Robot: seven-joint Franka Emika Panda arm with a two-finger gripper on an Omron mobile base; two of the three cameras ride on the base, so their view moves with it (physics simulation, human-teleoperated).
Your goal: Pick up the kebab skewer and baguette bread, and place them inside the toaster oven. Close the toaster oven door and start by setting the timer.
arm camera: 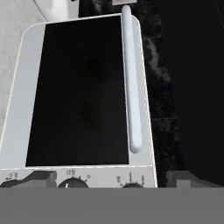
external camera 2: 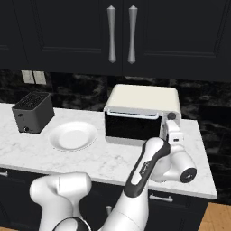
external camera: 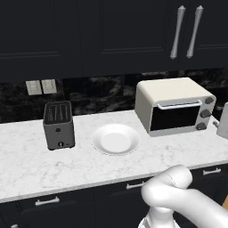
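Toaster oven door (arm camera: 83, 92) shut, handle (arm camera: 131, 78) upright against frame. Claw (arm camera: 111, 179) jaws apart, facing knobs (arm camera: 72, 183) (judged: lined up for timer). Plate (external camera: 116, 139) bare on table (external camera: 26, 164).

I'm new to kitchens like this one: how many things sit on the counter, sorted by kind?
Toaster oven: 1
Slot toaster: 1
White plate: 1
Total: 3

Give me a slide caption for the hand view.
Open gripper faces the closed toaster oven door and its silver handle.
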